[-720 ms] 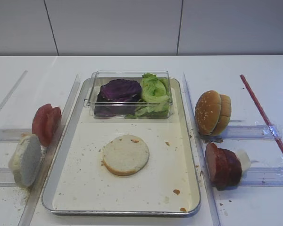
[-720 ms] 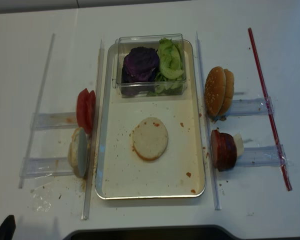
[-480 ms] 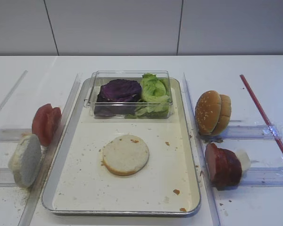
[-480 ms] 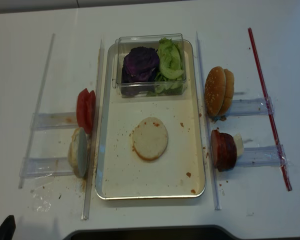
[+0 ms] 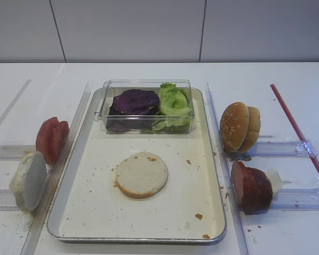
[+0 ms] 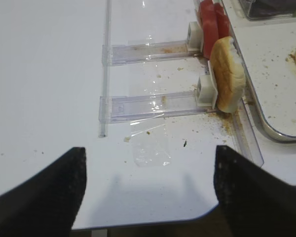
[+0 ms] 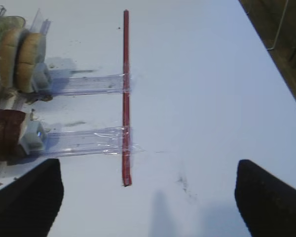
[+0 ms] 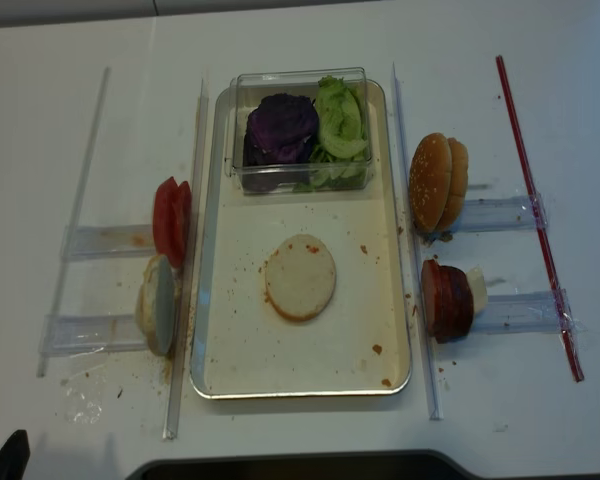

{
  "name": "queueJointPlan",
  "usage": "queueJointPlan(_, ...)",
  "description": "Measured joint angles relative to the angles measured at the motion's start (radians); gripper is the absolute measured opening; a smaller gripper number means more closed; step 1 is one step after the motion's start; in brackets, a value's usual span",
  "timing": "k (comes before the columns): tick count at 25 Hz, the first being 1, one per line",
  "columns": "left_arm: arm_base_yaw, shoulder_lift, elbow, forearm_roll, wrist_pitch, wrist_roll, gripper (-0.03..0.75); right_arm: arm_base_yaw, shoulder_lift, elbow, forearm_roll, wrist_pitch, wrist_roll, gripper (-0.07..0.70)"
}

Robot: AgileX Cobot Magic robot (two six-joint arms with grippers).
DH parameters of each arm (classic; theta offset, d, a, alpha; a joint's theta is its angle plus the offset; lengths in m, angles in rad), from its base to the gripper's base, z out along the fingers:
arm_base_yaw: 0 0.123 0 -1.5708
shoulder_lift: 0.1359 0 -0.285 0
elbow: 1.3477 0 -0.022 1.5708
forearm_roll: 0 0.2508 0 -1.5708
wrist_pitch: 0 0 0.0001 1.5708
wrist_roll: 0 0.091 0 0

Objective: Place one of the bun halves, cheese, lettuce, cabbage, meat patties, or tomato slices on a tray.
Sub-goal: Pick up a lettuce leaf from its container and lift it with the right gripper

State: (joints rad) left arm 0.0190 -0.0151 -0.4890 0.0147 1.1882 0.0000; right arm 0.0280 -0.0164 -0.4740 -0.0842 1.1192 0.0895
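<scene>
A pale bun half (image 5: 142, 174) lies flat, cut face up, in the middle of the silver tray (image 5: 95, 210). Beside the tray's right side stand sesame bun halves (image 5: 239, 127) and dark meat patties (image 5: 251, 187). On the left stand tomato slices (image 5: 51, 139) and another pale bun half (image 5: 28, 180). Lettuce (image 5: 174, 103) and purple cabbage (image 5: 135, 101) fill a clear box. No cheese shows. My right gripper (image 7: 148, 202) is open over bare table, right of the patties (image 7: 2, 134). My left gripper (image 6: 148, 197) is open at the table's near edge, short of the pale bun half (image 6: 227, 74).
The clear plastic box (image 5: 109, 87) sits at the tray's far end. Clear acrylic rails (image 5: 287, 149) with white pushers hold the food upright on both sides. A red strip (image 5: 297, 130) runs along the right. Crumbs dot the tray floor.
</scene>
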Motion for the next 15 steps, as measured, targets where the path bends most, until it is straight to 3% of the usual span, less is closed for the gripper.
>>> queueJointPlan(15,0.000,0.000,0.000,0.000,0.000,0.000,0.491,0.000,0.000,-0.023,-0.034,-0.019,0.000,0.692)
